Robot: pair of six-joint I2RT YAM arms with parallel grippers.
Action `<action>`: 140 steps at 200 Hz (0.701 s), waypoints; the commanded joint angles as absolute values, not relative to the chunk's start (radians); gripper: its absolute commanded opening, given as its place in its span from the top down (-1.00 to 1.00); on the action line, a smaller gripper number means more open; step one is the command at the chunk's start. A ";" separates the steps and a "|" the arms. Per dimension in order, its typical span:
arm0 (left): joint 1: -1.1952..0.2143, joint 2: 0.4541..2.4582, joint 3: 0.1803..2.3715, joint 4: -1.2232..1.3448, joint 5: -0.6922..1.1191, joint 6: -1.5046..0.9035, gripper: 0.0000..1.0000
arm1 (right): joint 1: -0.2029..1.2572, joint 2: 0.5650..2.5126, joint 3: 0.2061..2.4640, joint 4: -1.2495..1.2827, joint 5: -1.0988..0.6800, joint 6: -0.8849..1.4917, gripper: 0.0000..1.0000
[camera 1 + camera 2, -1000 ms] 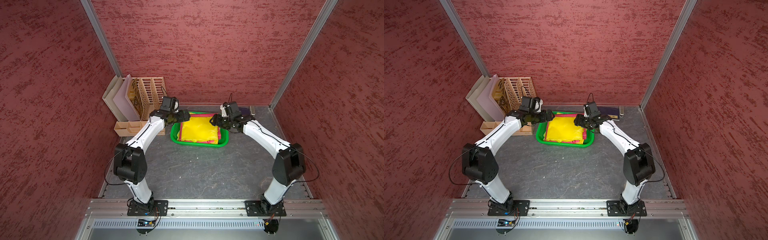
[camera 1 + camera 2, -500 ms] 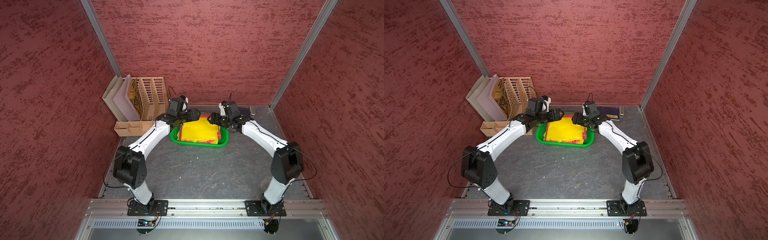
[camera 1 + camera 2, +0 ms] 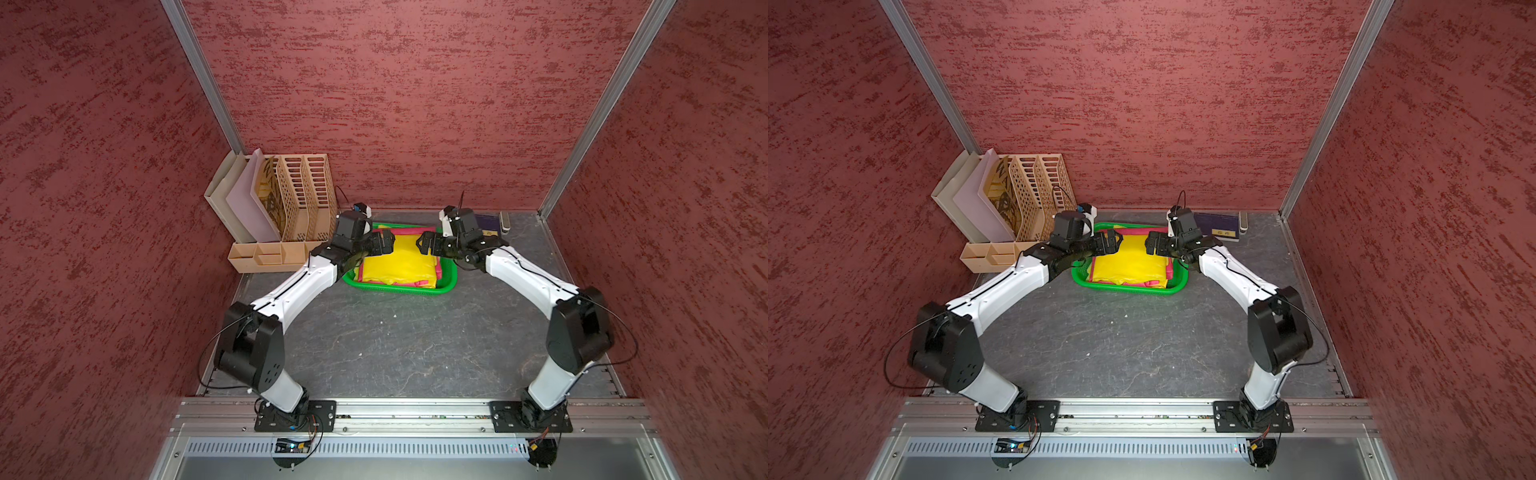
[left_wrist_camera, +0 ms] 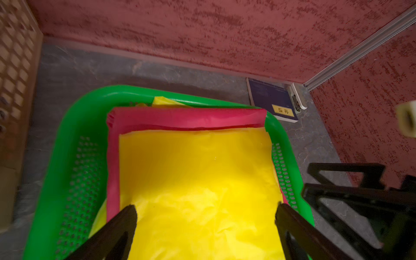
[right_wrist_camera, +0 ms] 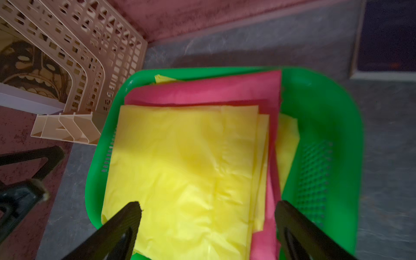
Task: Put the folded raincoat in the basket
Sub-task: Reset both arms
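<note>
While both arms are reaching over the far part of the table, we are observing the folded raincoat lying flat inside the basket, yellow face up. It is resting on a pink folded sheet, whose edges are showing around the raincoat. The basket is sitting near the back wall, just beside the beige file organizer and near a dark blue book.

The left gripper is hovering over the basket's left end. In its wrist view we are seeing its fingers spread wide, with nothing between them. The right gripper is hovering over the basket's right end, facing the left one. Its fingers are likewise standing apart and released, gripping nothing.

Both sets of fingertips are appearing clear of the raincoat, though we cannot tell from these views how high above it they are standing.
</note>
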State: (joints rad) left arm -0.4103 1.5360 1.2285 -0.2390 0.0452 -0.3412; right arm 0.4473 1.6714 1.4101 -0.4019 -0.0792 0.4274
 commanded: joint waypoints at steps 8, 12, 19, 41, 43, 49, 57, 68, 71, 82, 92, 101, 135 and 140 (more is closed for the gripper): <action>-0.394 1.425 1.170 -0.210 -0.099 -0.207 -0.99 | 0.449 1.496 1.316 -0.485 0.364 0.355 -0.97; -0.393 1.409 1.158 -0.219 -0.119 -0.192 -0.99 | 0.448 1.476 1.285 -0.476 0.422 0.350 -0.97; -0.390 1.379 1.122 -0.214 -0.147 -0.159 -1.00 | 0.448 1.426 1.226 -0.440 0.505 0.321 -0.97; -0.356 1.259 0.934 -0.085 -0.208 -0.128 -0.99 | 0.446 1.284 0.970 -0.174 0.610 0.093 -0.97; -0.348 1.246 0.916 -0.074 -0.211 -0.131 -0.99 | 0.446 1.274 0.947 -0.145 0.618 0.076 -0.97; -0.334 1.212 0.863 -0.033 -0.230 -0.137 -0.99 | 0.446 1.241 0.875 -0.049 0.647 0.025 -0.97; -0.316 1.164 0.796 0.013 -0.267 -0.148 -1.00 | 0.444 1.204 0.773 0.091 0.681 -0.034 -0.97; -0.294 1.105 0.703 0.061 -0.330 -0.178 -1.00 | 0.437 1.172 0.636 0.314 0.695 -0.113 -0.97; -0.287 1.088 0.681 0.068 -0.342 -0.183 -0.99 | 0.432 1.169 0.598 0.382 0.694 -0.130 -0.97; -0.264 1.038 0.603 0.095 -0.372 -0.182 -0.99 | 0.420 1.180 0.480 0.616 0.676 -0.190 -0.97; -0.245 1.007 0.529 0.144 -0.402 -0.175 -1.00 | 0.405 1.223 0.418 0.766 0.664 -0.240 -0.97; -0.227 0.988 0.457 0.214 -0.399 -0.149 -0.99 | 0.395 1.278 0.405 0.839 0.666 -0.276 -0.97; -0.151 0.964 0.307 0.465 -0.365 -0.055 -1.00 | 0.369 1.489 0.425 0.960 0.723 -0.306 -0.97; -0.132 0.974 0.292 0.526 -0.342 -0.046 -0.99 | 0.360 1.496 0.419 0.949 0.685 -0.293 -0.97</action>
State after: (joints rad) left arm -0.1875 0.9787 0.3462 0.2428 -0.3553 -0.1215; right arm 0.3820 1.4315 0.4000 0.7261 0.6529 -0.2516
